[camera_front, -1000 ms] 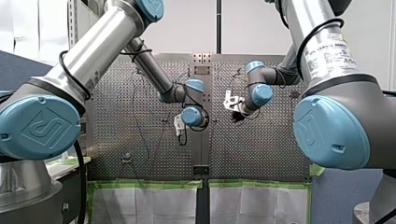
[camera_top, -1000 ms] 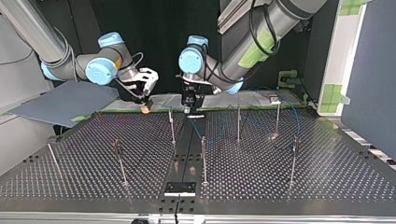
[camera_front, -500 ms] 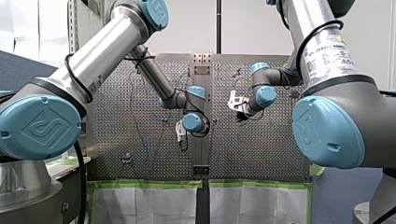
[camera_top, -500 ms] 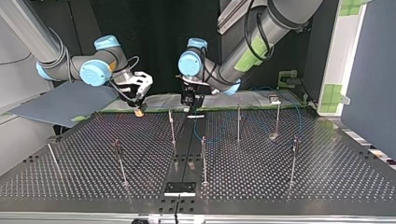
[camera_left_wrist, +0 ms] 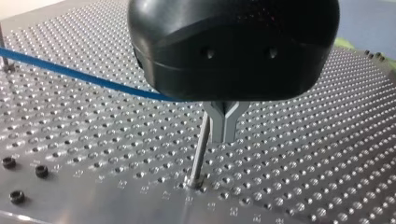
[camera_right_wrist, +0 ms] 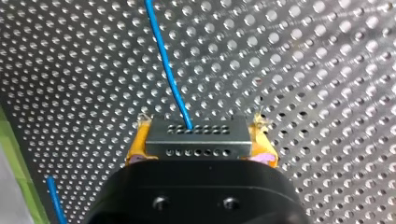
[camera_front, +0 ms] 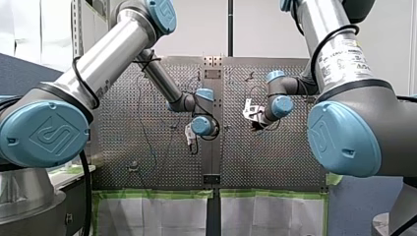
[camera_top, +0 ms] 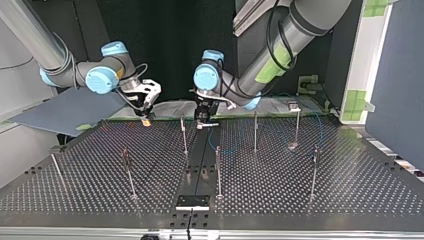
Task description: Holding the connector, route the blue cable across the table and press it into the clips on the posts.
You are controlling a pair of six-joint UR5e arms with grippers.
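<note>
Stretching beneath both my arms, the perforated table carries thin upright posts that stand well apart from one another. The blue cable is a slim, glossy, bright blue strand. In the right wrist view it leaves the connector and runs straight ahead over the holes, and a second short stretch of it shows beside a green strip at the table's edge. The connector is a small grey block with two rows of tiny holes on its face, the cable rising from the upper row. My right gripper is clenched on it, one yellow pad on each side, above the table at the top view's left. My left gripper hangs near the table's middle, just beside a post, with its metal fingers pressed together. In the left wrist view the cable crosses low over the table and disappears behind this gripper's black housing, so I cannot tell whether the fingers pinch it. That housing also hides the post's top. From across the table the cable is only a faint blue line among the posts at the right, and the clips are too small to make out.
</note>
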